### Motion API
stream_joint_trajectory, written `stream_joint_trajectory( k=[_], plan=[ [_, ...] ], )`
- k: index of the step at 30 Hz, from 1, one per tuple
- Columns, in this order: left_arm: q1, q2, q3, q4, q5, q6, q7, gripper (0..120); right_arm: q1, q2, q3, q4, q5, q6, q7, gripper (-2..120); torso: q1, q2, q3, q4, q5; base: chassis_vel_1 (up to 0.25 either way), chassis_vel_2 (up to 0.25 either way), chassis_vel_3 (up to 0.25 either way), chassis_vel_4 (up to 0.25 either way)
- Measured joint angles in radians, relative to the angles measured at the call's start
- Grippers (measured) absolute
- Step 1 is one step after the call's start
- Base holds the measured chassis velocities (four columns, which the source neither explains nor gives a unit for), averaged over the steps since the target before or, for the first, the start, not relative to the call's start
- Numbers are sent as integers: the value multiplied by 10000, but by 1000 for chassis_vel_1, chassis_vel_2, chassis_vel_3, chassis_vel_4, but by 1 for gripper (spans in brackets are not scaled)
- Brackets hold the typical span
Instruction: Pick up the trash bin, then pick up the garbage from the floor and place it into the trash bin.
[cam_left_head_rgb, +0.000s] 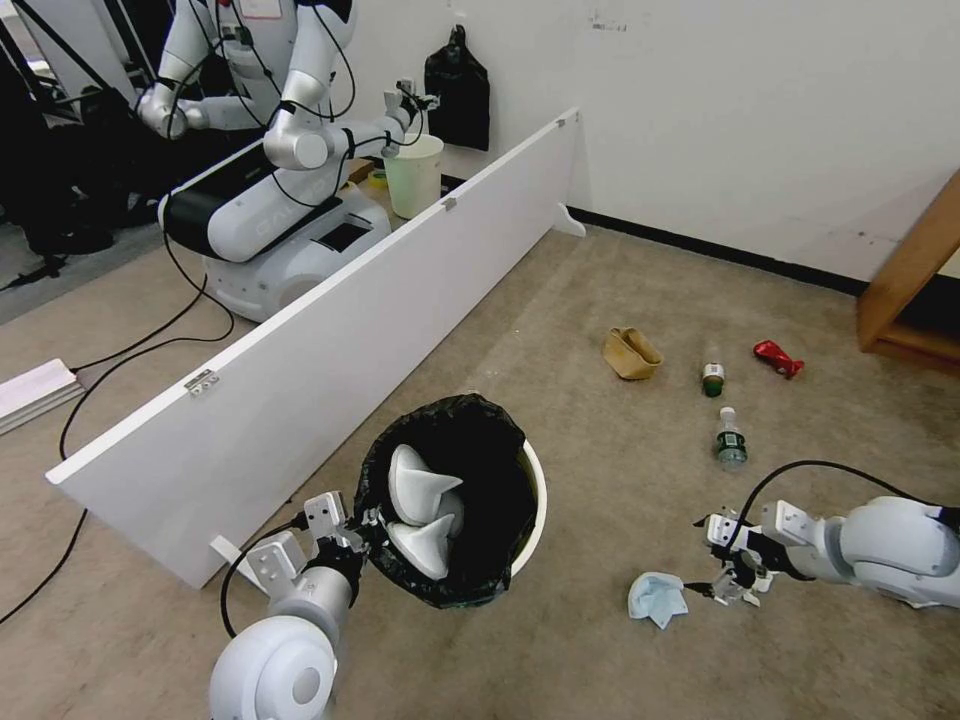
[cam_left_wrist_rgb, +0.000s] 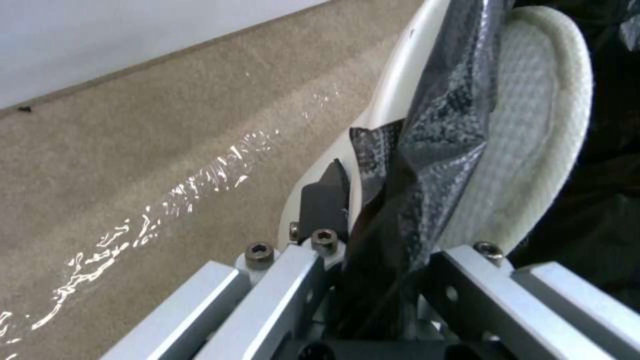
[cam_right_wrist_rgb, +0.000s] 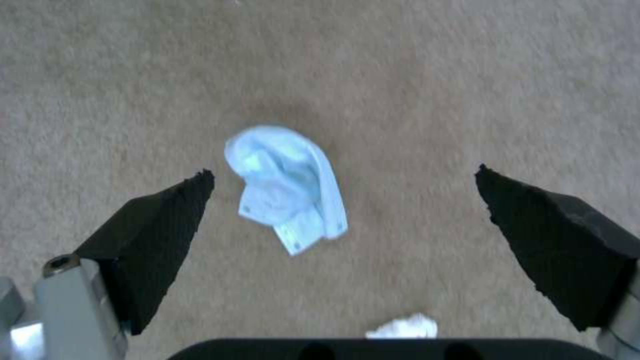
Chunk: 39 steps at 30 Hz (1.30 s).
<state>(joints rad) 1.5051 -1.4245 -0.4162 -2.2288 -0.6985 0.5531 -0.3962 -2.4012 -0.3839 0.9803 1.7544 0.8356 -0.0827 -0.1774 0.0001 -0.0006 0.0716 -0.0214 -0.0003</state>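
Observation:
The trash bin (cam_left_head_rgb: 536, 500) is white with a black bag over its rim, and it hangs tilted at the lower middle of the head view. My left gripper (cam_left_head_rgb: 362, 526) is shut on its near rim (cam_left_wrist_rgb: 393, 90), pinching the black bag (cam_left_wrist_rgb: 433, 150). Two white slippers (cam_left_head_rgb: 425, 505) lie inside, one of them (cam_left_wrist_rgb: 533, 125) close to the gripper. My right gripper (cam_right_wrist_rgb: 343, 172) is open well above the carpet, with the blue mask (cam_right_wrist_rgb: 287, 187) lower down on the carpet. The mask (cam_left_head_rgb: 657, 598) lies just left of that gripper (cam_left_head_rgb: 728, 578). A bit of white tissue (cam_right_wrist_rgb: 403, 327) lies beside it.
Farther ahead on the carpet lie a tan paper bag (cam_left_head_rgb: 631, 353), two green-labelled bottles (cam_left_head_rgb: 713, 378) (cam_left_head_rgb: 730, 440) and a red wrapper (cam_left_head_rgb: 778, 358). A long white board (cam_left_head_rgb: 330, 330) stands on the left. Behind it is another robot (cam_left_head_rgb: 270, 190) with a pale green bin (cam_left_head_rgb: 413, 175). Wooden furniture (cam_left_head_rgb: 910, 290) stands at the right.

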Motion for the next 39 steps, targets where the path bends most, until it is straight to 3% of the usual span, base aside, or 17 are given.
stream_joint_trajectory(
  k=[15, 39],
  plan=[
    [-118, 232, -87, 170, -365, -85, -29, 2, -1225, -1206, 743, -834, 325, 45, -26, 100, 0, 0, 0, 3, -1, 0, 0, 0, 0],
    [-168, 194, -160, 266, -484, -148, -44, 2, -1704, -1820, 408, -1241, 581, 59, -93, 100, 0, 0, -1, 1, 1, 0, 0, 0, 0]
  ],
)
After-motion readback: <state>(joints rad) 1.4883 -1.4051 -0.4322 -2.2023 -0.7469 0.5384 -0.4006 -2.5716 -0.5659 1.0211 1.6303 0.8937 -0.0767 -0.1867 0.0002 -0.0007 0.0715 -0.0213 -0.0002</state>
